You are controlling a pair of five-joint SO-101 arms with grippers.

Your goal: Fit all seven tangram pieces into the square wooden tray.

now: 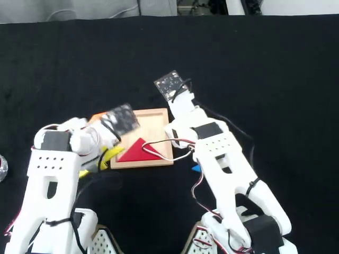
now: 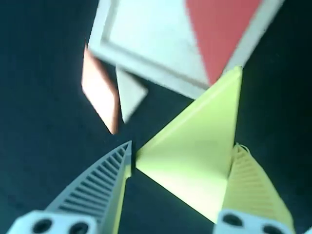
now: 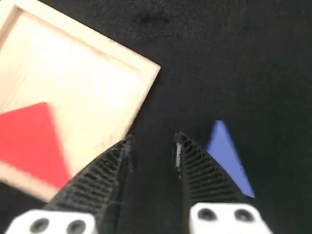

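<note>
High view of a black table. At far left, the left claw holds a yellow triangle clamped between its two fingers, just off the near left corner of the square wooden tray. Whether the triangle is lifted clear of the table is unclear. Just beyond it, an orange slanted piece and a small pale triangle lie side by side on the table, close by the tray's outer left side. The tray sits in the middle, with one red triangle lying flat inside, its long side along the near edge. The other part of the floor is bare wood. To the right of the tray, the right claw hangs over bare table, its fingers a narrow gap apart with nothing between them. A blue triangle lies on the table just beside one finger.

The step in hand appears to be bringing the yellow triangle to the tray. Next, it likely needs lifting over the rim, turning so one side meets the red triangle's slanted side, and lowering flat. If it tilts, a corner could catch on the rim.
</note>
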